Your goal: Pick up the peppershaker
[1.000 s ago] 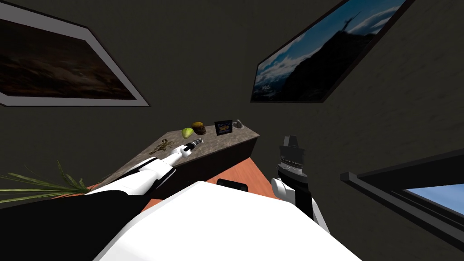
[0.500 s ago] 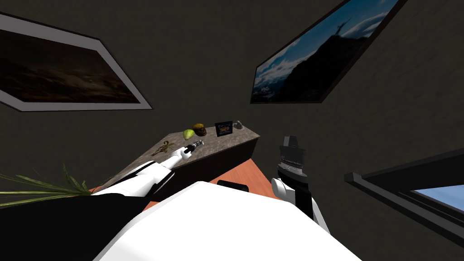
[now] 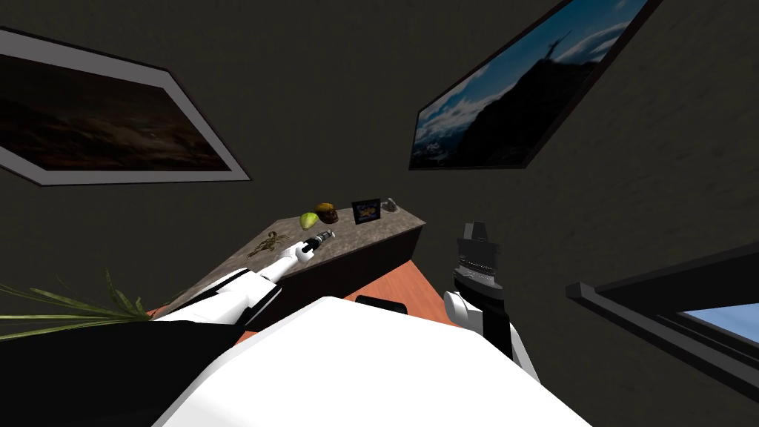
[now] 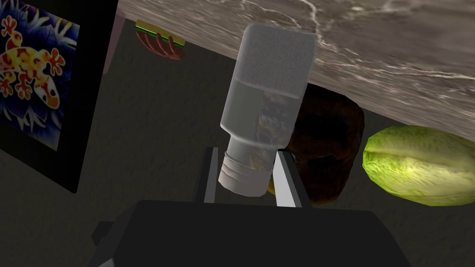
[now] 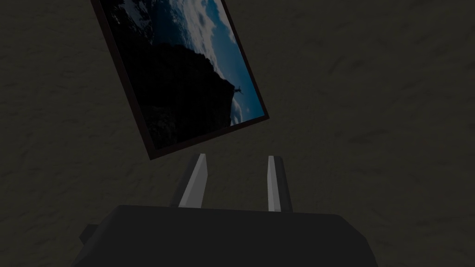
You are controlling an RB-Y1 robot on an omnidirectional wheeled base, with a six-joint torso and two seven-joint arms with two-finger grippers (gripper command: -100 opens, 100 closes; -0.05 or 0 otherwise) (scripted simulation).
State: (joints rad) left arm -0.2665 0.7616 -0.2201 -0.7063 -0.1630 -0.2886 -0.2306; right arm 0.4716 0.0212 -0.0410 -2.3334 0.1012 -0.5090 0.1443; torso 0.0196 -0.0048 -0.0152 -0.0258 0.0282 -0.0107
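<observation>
The peppershaker (image 4: 266, 104) is a clear jar with a grey end and dark grains inside. My left gripper (image 4: 246, 178) is shut on its ribbed neck, a finger pressing each side. In the head view the left gripper (image 3: 324, 236) holds it just over the front part of a marble-topped cabinet (image 3: 370, 230). My right gripper (image 5: 235, 181) is raised beside the cabinet's right end, open, with nothing between its fingers; it also appears in the head view (image 3: 474, 231).
Behind the shaker on the cabinet top (image 4: 394, 51) lie a green fruit (image 4: 417, 164), a dark brown lump (image 4: 331, 139), a framed gecko picture (image 4: 37, 83) and a small brown item (image 4: 160, 41). A scorpion figure (image 3: 268, 242) lies near the left end. A plant (image 3: 74, 308) stands at my left.
The head view has shifted slightly, my own move. My left gripper keeps its hold on the shaker and stays in about the same place over the top. The right arm is unchanged.
</observation>
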